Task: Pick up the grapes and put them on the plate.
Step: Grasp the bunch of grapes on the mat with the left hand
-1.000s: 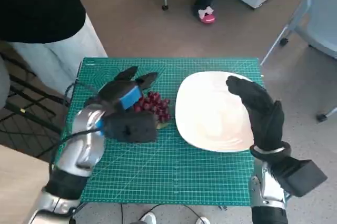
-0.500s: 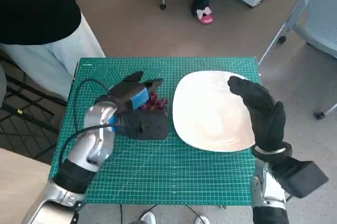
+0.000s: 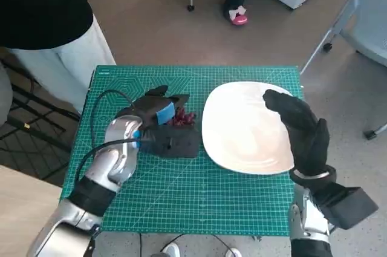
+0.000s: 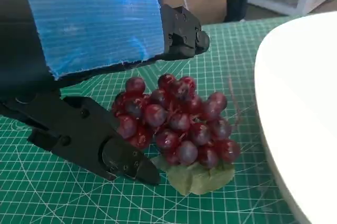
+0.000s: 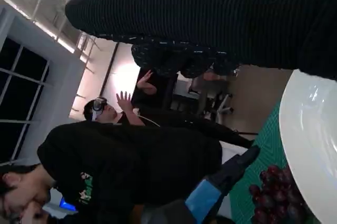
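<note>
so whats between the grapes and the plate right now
Nothing but a narrow strip of bare green mat. The left wrist view shows it best: the grapes lie close beside the plate rim, apart from it.

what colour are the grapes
Dark red grapes, with a green leaf beneath; clearest in the left wrist view.

Head view steeply down over table; wrist views close, sharing grapes (image 4: 176, 126), plate (image 5: 310, 145).

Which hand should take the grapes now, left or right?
Left. The left hand is right over the grapes, its fingers spread on either side of the bunch on the mat. The right hand hovers over the far edge of the plate, away from them.
</note>
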Controlling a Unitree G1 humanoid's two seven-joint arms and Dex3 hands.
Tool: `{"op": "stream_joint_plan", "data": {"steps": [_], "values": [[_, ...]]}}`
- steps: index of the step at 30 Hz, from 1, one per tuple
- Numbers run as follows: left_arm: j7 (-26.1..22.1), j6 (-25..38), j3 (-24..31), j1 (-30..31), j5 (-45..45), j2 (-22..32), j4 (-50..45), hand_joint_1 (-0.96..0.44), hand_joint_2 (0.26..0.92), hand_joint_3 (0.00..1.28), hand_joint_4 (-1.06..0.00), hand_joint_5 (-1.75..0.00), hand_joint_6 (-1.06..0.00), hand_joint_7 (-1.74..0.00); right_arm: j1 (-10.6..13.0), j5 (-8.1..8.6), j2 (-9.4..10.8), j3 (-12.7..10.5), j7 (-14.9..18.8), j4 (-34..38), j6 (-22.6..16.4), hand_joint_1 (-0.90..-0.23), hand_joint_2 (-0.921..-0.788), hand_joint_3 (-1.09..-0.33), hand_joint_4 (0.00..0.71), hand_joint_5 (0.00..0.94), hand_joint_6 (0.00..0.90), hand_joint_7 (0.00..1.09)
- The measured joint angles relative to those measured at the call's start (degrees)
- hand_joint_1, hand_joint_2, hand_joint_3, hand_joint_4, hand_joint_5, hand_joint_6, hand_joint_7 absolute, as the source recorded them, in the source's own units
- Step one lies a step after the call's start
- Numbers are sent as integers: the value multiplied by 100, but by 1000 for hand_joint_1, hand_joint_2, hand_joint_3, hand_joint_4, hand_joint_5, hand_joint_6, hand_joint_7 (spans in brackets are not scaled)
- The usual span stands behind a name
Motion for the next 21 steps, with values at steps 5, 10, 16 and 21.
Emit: {"op": "stream_joint_plan", "data": {"steps": [5, 10, 16, 21], "values": [[163, -11, -96, -216, -17, -148, 593, -211, 727, 2, 1, 1, -193, 0, 3, 0, -7, -28, 0, 1, 1, -627, -921, -865, 373, 1, 9, 464], [420, -27, -153, -510, -92, -344, 1419, -216, 729, 2, 1, 1, -189, 0, 4, 0, -12, -51, -1, 4, 3, -627, -921, -865, 373, 1, 10, 463], [686, -133, -192, -911, -259, -627, 2494, -206, 734, 4, 1, 1, -189, -1, 4, -3, -12, -67, -1, 13, 6, -627, -921, -866, 373, 0, 10, 460], [783, -239, -220, -1215, -405, -799, 3237, -206, 741, 7, 1, 1, -189, -1, 3, -2, -13, -75, -1, 17, 13, -627, -921, -866, 373, 0, 11, 459]]}}
